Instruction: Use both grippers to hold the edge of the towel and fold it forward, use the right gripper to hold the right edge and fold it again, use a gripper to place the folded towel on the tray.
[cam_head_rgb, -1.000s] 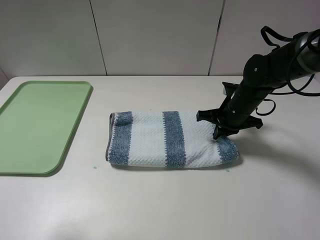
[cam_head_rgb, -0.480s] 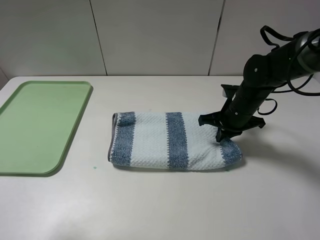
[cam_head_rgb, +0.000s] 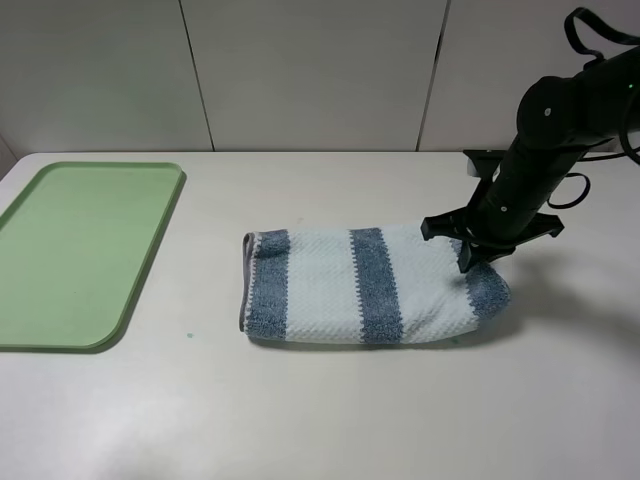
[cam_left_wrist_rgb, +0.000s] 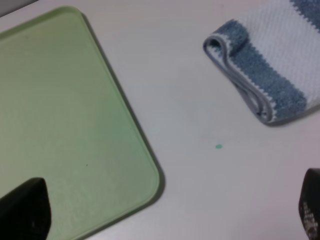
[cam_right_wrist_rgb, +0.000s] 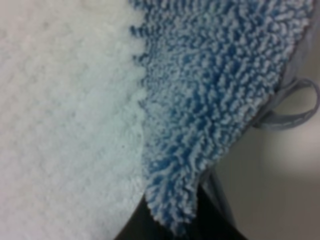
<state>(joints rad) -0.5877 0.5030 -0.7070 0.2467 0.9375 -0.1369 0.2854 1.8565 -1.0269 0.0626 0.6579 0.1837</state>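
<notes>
**Second fold, judged to be still to come; for now the right gripper is pulling the towel away from the tray.** Done well, the pinched end is carried up and over in a low arc toward the tray (cam_head_rgb: 70, 250). The arc should be high enough that the cloth peels off the table (cam_head_rgb: 320, 420) rather than dragging the whole bundle along. Both layers should be held in the pinch and the carried edge kept square to the grey hem (cam_left_wrist_rgb: 235, 85) at the end nearest the tray. Release should come only once the two ends lie one over the other. The left gripper (cam_left_wrist_rgb: 166, 210), jaws spread wide and empty, hangs high up, pointing toward the tray's rounded corner on the towel side and is best kept out of that arc. The towel (cam_head_rgb: 350, 290) lies flat on the table to the right of the tray, well apart from it, already doubled, its stripes running across it. The right gripper (cam_head_rgb: 470, 262) sits at the towel's end farthest from the tray, pressed together on the blue-grey end stripe. The right wrist view shows a dark finger (cam_right_wrist_rgb: 132, 231) beneath the terry and the grey loop (cam_right_wrist_rgb: 295, 105) just beside the pinch. Relative to this claw, nearly all of the towel extends from the fingertips toward the tray, and only the rounded end bulges a little beyond them. Whether both layers are caught cannot be told.
</notes>
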